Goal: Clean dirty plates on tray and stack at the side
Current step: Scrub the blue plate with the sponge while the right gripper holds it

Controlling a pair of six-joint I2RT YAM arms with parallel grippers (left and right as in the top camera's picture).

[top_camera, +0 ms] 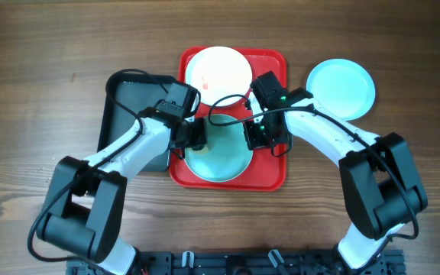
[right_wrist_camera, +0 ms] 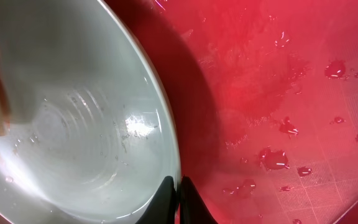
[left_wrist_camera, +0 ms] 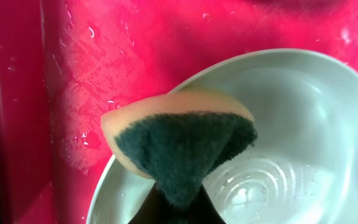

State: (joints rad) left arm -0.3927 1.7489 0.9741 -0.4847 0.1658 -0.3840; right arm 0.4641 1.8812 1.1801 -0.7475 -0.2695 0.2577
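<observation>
Overhead: tray [top_camera: 273, 172] mid-frame; white plate [top_camera: 218, 69] at its top, blue plate [top_camera: 218, 162] at its bottom, second blue plate [top_camera: 342, 88] upper right on table [top_camera: 37, 61]. Left gripper [left_wrist_camera: 179, 208] clamps sponge [left_wrist_camera: 179, 140]; right gripper [right_wrist_camera: 178, 198] pinches blue plate's rim.

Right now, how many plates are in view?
3: white plate at the far end of the red tray; pale blue plate at its near end; second pale blue plate on the table right of it.

From above, the left arm [top_camera: 140, 141] and right arm [top_camera: 323, 130] cover the left and right edges of the pale blue plate [top_camera: 218, 162], and the left arm hides part of the black tray [top_camera: 128, 107]. Both wrist views crop that plate, and the sponge [left_wrist_camera: 179, 149] masks what grips it.
</observation>
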